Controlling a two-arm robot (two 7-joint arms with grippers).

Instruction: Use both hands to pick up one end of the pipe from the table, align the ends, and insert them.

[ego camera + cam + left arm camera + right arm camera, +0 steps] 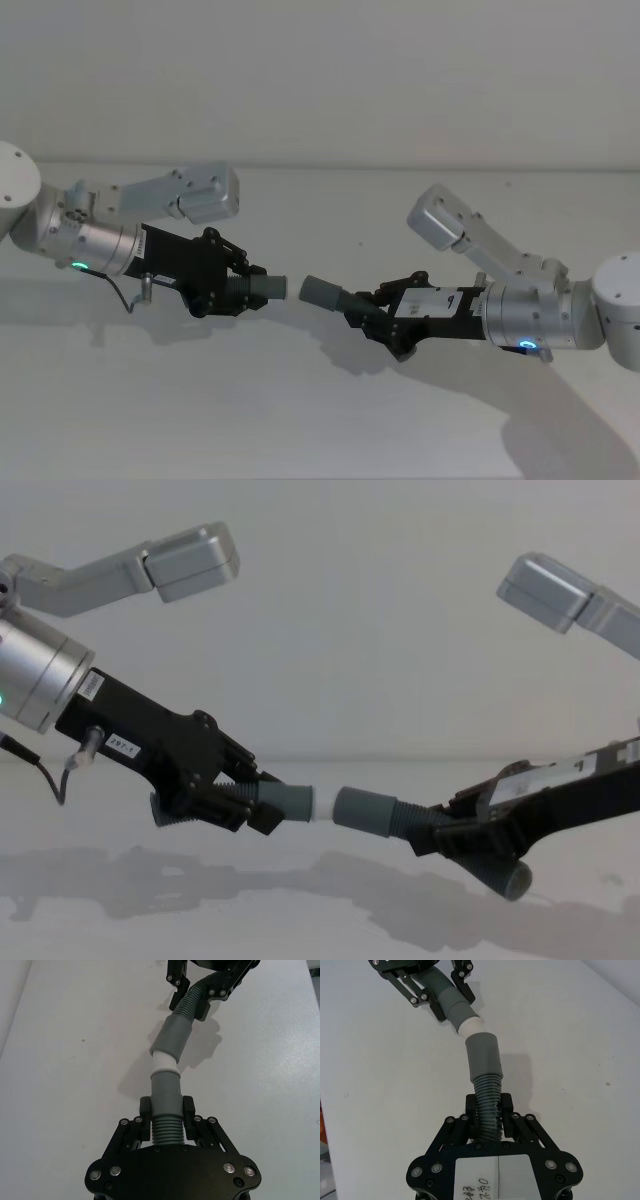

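Left pipe piece left, right pipe piece right, ends facing, above table

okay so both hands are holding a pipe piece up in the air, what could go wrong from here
1. The white tip sits at the mouth of the wide cuff, but the two pieces meet at an angle, so pushing now could jam it on the rim.
2. The right hand grips the flexible ribbed section; the hose may buckle rather than seat.

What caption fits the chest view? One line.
Two black plastic claws, left and right, hold ribbed grey hose pieces, white tip facing wide grey cuff.
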